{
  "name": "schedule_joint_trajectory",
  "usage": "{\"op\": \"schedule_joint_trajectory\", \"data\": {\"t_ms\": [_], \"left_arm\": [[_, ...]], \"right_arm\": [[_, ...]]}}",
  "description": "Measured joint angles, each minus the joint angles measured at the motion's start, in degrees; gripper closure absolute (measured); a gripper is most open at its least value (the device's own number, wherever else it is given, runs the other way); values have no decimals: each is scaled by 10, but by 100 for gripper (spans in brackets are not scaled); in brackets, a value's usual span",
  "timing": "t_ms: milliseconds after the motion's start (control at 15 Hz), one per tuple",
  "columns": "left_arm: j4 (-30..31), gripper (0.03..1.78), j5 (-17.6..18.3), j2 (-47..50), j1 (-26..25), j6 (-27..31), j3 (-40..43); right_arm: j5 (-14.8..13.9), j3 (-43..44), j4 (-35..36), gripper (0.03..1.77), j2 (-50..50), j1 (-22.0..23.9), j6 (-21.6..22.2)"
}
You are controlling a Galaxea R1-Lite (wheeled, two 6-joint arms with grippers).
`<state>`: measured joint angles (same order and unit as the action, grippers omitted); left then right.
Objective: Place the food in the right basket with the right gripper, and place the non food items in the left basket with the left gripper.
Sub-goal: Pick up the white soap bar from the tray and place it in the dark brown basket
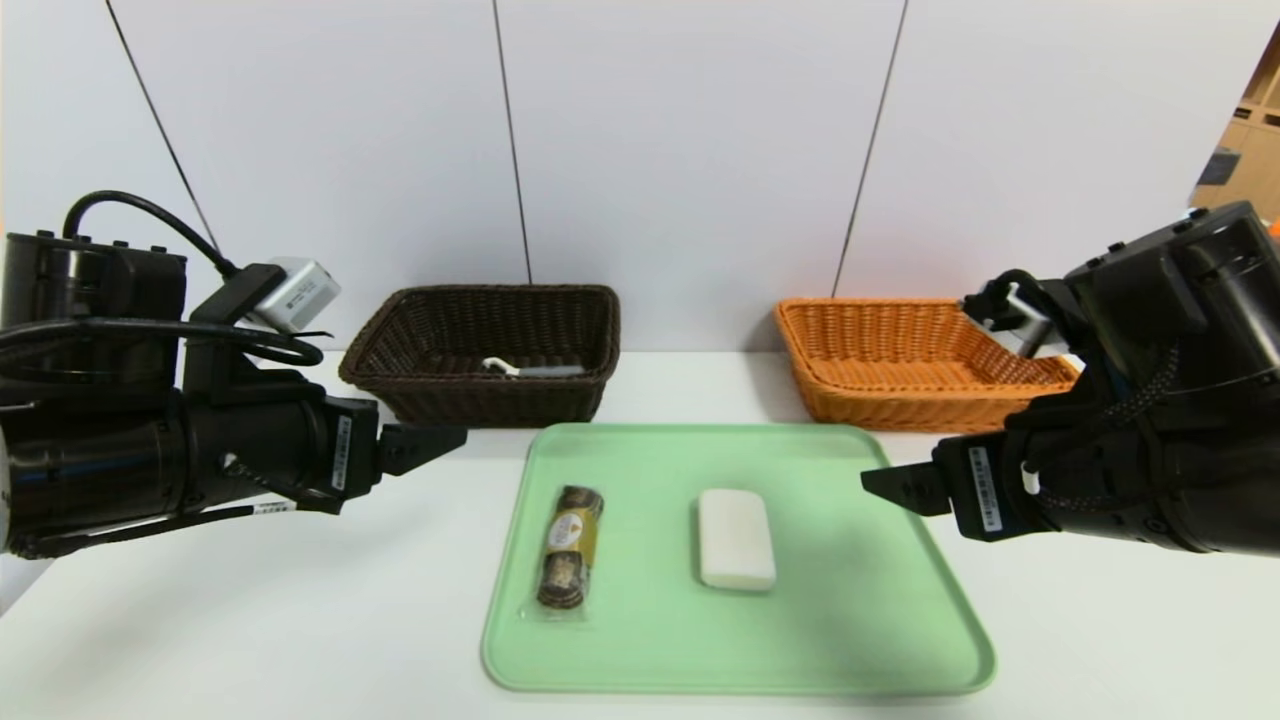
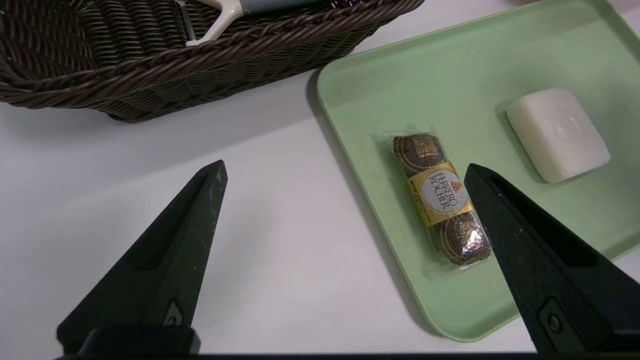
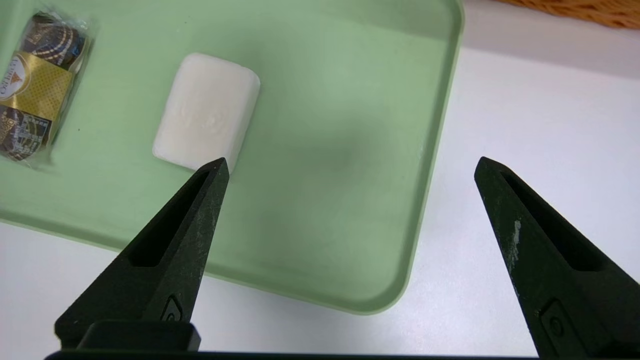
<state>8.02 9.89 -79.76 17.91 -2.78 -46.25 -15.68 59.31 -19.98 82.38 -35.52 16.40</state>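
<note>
Food [image 1: 570, 547]: clear-wrapped row of dark brown chocolates, gold band reading Ferrero Rocher, lying on left part of pale green tray [image 1: 900, 640]. White soap-like bar [image 1: 736, 538] just beside it on tray, apart, not touching. Left gripper [image 1: 440, 440] hovering above table near tray's left far corner, jaws spread wide, holding nothing. Right gripper [image 1: 885, 485] above tray's right edge, jaws likewise wide apart, nothing held. Dark brown left basket [image 1: 400, 345] behind tray, containing peeler [image 1: 530, 369] with white head, grey handle. Orange-tan right basket [image 1: 850, 400] behind tray at right; nothing seen inside.
</note>
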Motion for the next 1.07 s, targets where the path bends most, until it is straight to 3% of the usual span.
{"op": "schedule_joint_trajectory", "data": {"t_ms": [267, 867, 1067], "left_arm": [[0, 12, -20, -31, 38, 0, -13], [-31, 12, -191, -182, 218, -71, -143], [-68, 12, -206, -220, 251, -96, -191]], "right_arm": [[1, -30, 3, 10, -15, 0, 18], [2, -67, 7, 10, -18, 0, 28], [2, -69, 13, 10, -15, 0, 38]]}}
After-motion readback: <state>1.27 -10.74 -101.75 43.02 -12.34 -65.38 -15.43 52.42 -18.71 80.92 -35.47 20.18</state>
